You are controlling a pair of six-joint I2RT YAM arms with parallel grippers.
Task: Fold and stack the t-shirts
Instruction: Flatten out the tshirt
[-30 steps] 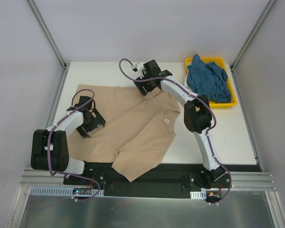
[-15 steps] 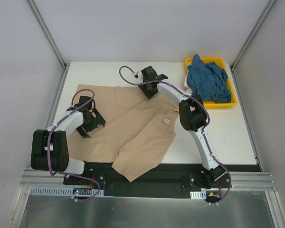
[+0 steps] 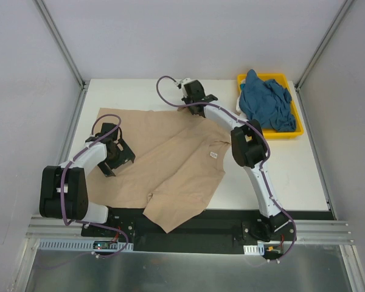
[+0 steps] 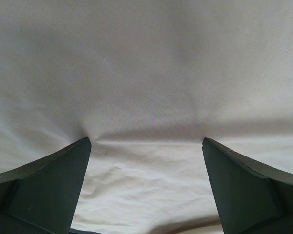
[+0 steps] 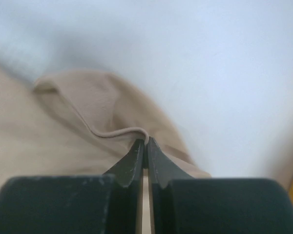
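The tan-beige t-shirt (image 3: 170, 161) lies spread on the white table, its white neck label (image 3: 212, 155) facing up. At the shirt's far edge my right gripper (image 3: 193, 109) is shut on a fold of the tan cloth (image 5: 112, 132), pinched between the fingertips (image 5: 136, 153). On the shirt's left part my left gripper (image 3: 112, 153) stands open, its two fingers (image 4: 53, 180) pressed down on the fabric (image 4: 146, 97) with nothing held between them. The teal-blue t-shirt (image 3: 266, 101) lies crumpled in the yellow tray at the far right.
The yellow tray (image 3: 299, 129) sits at the table's far right corner. Metal frame posts (image 3: 61, 45) rise at both back corners. The tan shirt's sleeve (image 3: 170, 222) hangs over the table's near edge onto the black rail.
My right gripper closed from open onto the tan shirt's far edge and shifted slightly right and away. The left arm has not moved.
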